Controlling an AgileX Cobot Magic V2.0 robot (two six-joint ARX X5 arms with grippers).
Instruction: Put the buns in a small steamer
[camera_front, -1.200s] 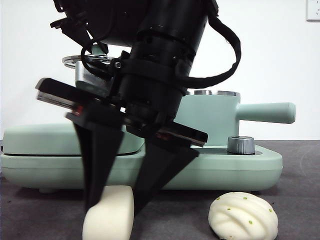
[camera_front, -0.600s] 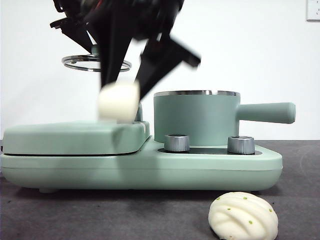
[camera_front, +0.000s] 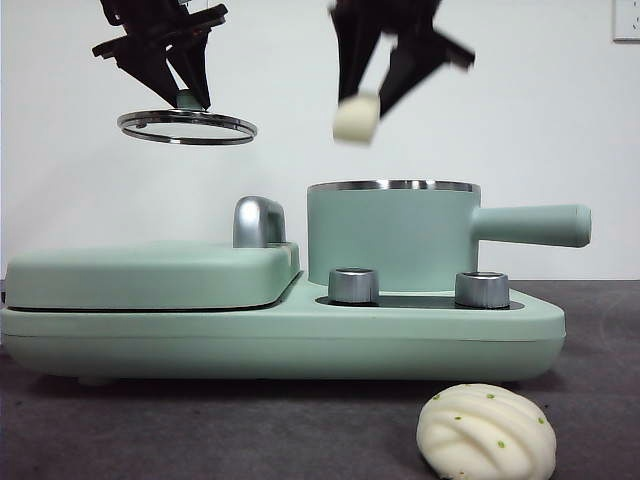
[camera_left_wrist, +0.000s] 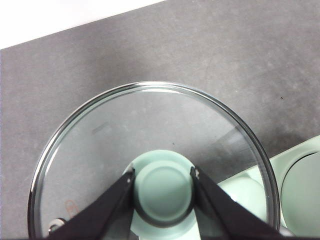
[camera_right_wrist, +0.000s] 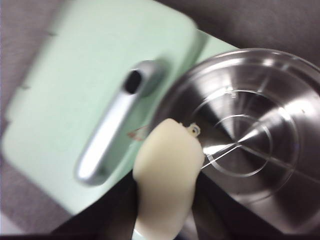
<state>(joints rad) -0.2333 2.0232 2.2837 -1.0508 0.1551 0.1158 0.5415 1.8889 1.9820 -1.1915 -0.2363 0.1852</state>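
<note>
The right gripper (camera_front: 372, 100) hung high above the table, its two black jaws clamped on the smooth cream bun (camera_front: 355, 119), which sat in the air above the left part of the mint-green steamer pot's (camera_front: 392, 238) steel rim and well clear of it. In the right wrist view the same bun (camera_right_wrist: 166, 175) stood between the jaws over the pot's edge, with the bare steel inside of the pot (camera_right_wrist: 250, 140) beside it and the flat griddle cover (camera_right_wrist: 95, 85) with its chrome handle (camera_right_wrist: 117, 125) on the other side. The left gripper (camera_front: 185, 95) was also raised, off to the side over the griddle cover (camera_front: 150, 275), its jaws closed on the green knob (camera_left_wrist: 162, 192) of the glass lid (camera_left_wrist: 150, 125); the lid (camera_front: 187, 127) hung roughly level, apart from the pot, so the pot stood open. The pot sat on the mint-green appliance base (camera_front: 280, 340) behind two steel dials (camera_front: 353, 285), its long straight handle (camera_front: 530, 225) pointing away from the griddle cover. The white pleated bun (camera_front: 487, 432) with green specks lay on the dark table (camera_front: 300, 430) in front of the base, below the pot handle, touched by neither gripper.
</note>
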